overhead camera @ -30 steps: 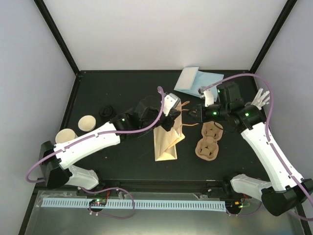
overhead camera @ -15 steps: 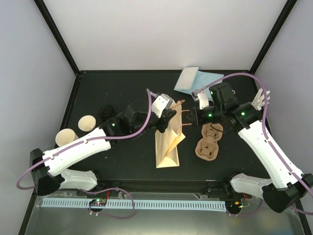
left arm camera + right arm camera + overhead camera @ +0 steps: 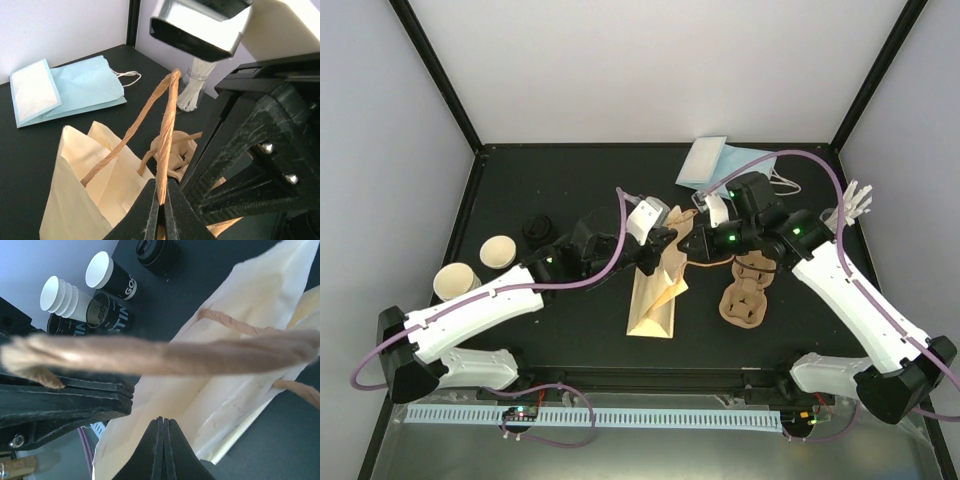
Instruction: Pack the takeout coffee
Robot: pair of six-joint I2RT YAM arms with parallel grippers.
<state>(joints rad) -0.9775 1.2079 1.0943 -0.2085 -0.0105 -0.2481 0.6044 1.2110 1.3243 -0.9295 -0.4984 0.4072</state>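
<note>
A tan paper bag (image 3: 653, 297) stands half raised in the middle of the table. My left gripper (image 3: 665, 243) is shut on one of its twisted paper handles (image 3: 167, 125), pinching it near the bottom of the loop (image 3: 161, 187). Just right of it, over the bag's mouth, my right gripper (image 3: 688, 247) is shut (image 3: 162, 421) and nothing shows between its jaws. The bag's other handle (image 3: 225, 320) hangs loose. A round black lid (image 3: 538, 230) sits at the left. I cannot tell whether the takeout coffee is under it.
A brown pulp cup carrier (image 3: 745, 293) lies right of the bag. Open cups (image 3: 500, 250) and a stack of cups (image 3: 454, 282) stand at the left. A pale blue bag (image 3: 720, 160) lies at the back. White cutlery (image 3: 854, 204) stands at the right edge.
Both grippers have moved left and closer together. The bag has shifted left. Both grippers stayed shut.
</note>
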